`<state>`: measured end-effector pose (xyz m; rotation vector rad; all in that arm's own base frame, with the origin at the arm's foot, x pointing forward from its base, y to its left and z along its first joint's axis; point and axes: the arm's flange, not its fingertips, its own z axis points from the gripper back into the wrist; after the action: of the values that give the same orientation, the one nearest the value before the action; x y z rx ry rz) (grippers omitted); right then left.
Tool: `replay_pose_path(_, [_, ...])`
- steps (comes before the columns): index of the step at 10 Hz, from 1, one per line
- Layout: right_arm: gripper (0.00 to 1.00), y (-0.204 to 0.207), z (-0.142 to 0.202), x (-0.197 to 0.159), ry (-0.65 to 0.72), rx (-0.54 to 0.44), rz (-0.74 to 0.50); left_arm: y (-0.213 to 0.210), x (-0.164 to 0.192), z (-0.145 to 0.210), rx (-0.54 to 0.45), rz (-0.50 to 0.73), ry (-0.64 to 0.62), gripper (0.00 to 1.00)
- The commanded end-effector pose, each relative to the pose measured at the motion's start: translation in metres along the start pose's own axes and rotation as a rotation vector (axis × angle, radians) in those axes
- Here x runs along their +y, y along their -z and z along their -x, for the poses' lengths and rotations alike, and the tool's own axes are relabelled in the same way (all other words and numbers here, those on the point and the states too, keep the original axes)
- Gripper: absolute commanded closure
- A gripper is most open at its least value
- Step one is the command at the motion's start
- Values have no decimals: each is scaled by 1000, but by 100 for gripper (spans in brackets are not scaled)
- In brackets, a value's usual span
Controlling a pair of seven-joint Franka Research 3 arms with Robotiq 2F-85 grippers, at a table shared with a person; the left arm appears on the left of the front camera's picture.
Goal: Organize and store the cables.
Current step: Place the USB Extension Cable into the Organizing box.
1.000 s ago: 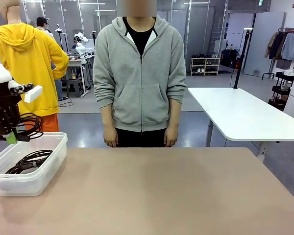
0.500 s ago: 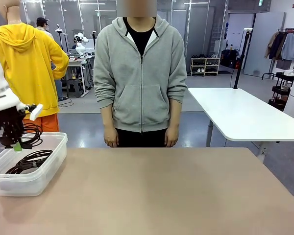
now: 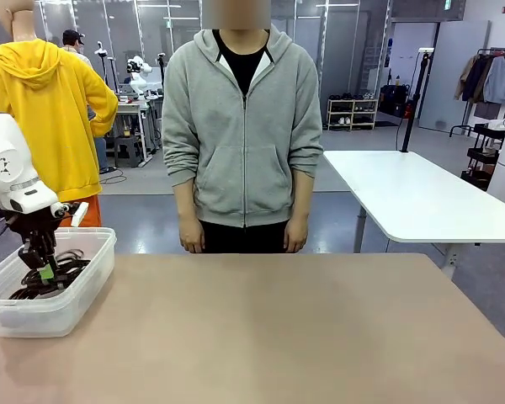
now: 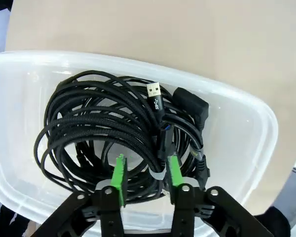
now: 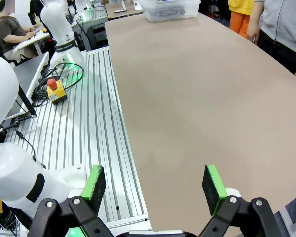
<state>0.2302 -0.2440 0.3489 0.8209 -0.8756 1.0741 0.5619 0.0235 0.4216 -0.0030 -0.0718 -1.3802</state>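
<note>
On my left wrist feed the left gripper (image 4: 145,173) has its green fingers (image 4: 119,173) partly apart, straddling a strand of the coiled black cables (image 4: 103,128) with gaps on either side, so I think nothing is gripped, though I cannot be sure the pads are clear of the cord. Those cables lie heaped in one clear plastic bin (image 3: 84,286) at the left end of the tan tabletop (image 3: 278,337); I cannot count the tangled coils, though I see one USB plug (image 4: 154,91). The right gripper (image 5: 155,182) hangs with its fingers spread wide and empty above the tabletop's near edge, and one person in a grey hoodie (image 3: 242,126) stands at the far side, with a white table (image 3: 421,198) behind.
</note>
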Motion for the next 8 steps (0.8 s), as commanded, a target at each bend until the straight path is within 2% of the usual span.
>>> replay_pose_path(1, [0, 3, -4, 0, 26, 1, 20, -8, -4, -4, 4, 3, -28, 33])
replay_pose_path(2, [0, 3, -4, 0, 26, 1, 20, -11, -6, -7, 3, -17, -30, 28])
replay_pose_path(3, [0, 3, -4, 0, 26, 1, 20, -14, -11, -9, 5, -26, -40, 11])
replay_pose_path(5, [0, 3, -4, 0, 26, 1, 20, -25, -26, -10, -5, -61, -77, 0])
replay_pose_path(7, [0, 3, -4, 0, 26, 1, 20, -23, -41, -1, -11, -40, -221, 0])
replay_pose_path(8, [0, 3, -4, 0, 26, 1, 20, -28, -19, -12, -15, -41, -89, 0])
